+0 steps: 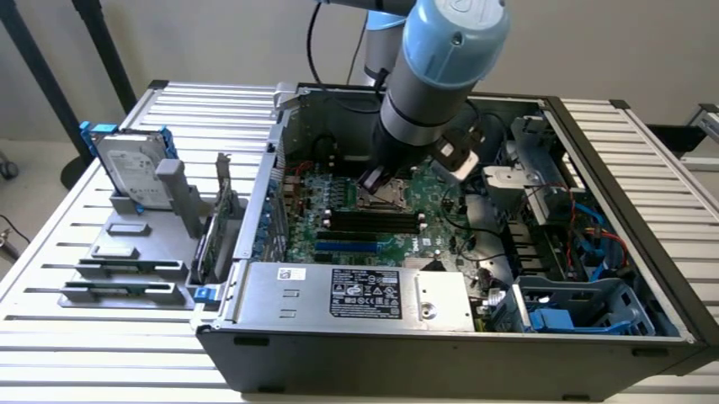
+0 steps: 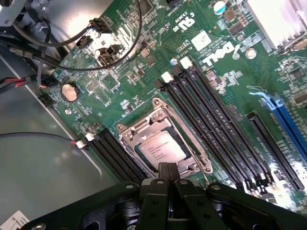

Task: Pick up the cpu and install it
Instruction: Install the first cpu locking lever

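Note:
The cpu (image 2: 160, 147), a small square chip with a silver-grey printed top, lies flat in the metal socket frame (image 2: 135, 130) on the green motherboard (image 2: 124, 62). My gripper (image 2: 168, 168) hangs just over one edge of the chip, its black fingers pressed together with nothing visible between them. In the exterior view the gripper (image 1: 375, 181) reaches down into the open computer case (image 1: 450, 349), right above the socket (image 1: 398, 199) at the middle of the board.
Black memory slots (image 2: 211, 120) run beside the socket, with blue slots (image 2: 288, 124) further off. Loose cables (image 2: 62, 43) cross the board's edge. A silver hard drive (image 1: 130, 172) with blue rails stands in a grey holder at the exterior view's left. The power supply (image 1: 359, 295) sits at the case's front.

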You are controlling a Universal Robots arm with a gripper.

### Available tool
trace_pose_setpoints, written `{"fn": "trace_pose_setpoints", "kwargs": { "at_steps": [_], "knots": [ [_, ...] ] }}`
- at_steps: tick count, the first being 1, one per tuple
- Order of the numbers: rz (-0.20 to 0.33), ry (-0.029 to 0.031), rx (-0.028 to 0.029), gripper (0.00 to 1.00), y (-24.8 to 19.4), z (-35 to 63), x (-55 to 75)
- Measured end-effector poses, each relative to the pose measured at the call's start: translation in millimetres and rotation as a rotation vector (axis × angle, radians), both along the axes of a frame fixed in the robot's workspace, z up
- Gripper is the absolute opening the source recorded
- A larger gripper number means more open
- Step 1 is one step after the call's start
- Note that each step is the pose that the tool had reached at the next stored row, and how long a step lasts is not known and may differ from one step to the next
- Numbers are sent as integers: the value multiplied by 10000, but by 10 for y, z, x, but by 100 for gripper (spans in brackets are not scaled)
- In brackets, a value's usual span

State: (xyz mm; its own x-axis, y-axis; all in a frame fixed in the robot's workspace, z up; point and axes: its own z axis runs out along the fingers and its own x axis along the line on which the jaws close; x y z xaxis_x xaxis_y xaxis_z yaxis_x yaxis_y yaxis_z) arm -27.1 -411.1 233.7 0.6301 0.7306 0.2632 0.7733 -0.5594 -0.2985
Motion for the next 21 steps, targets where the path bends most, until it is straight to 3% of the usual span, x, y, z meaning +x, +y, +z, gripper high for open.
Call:
{"fn": "trace_pose_setpoints", "kwargs": {
  "at_steps": [12, 18, 21],
  "knots": [
    [-3, 127, 13, 11, -187, 86, -155],
    [-3, 248, 14, 11, -236, 90, -258],
    [-2, 257, 12, 11, -237, 89, -267]
  ]
}}
